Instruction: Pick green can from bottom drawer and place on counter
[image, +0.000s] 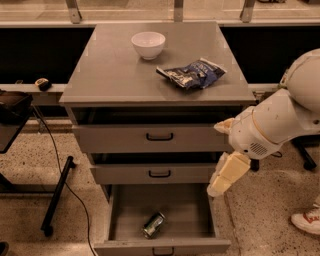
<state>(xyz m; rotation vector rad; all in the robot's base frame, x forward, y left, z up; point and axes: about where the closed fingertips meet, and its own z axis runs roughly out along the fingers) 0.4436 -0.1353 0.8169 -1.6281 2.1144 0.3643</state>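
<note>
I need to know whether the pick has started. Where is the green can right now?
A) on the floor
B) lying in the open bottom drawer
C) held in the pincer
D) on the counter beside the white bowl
B: the green can lies on its side in the open bottom drawer, while the pincer hangs apart from it, above the drawer's right edge.

The green can (153, 224) lies in the bottom drawer (200, 245), the gripper (223, 179) near its right side.

Green can (153, 224) lies on its side in open bottom drawer (185, 212), lower centre; gripper (218, 187) hangs at drawer's right edge.
</note>
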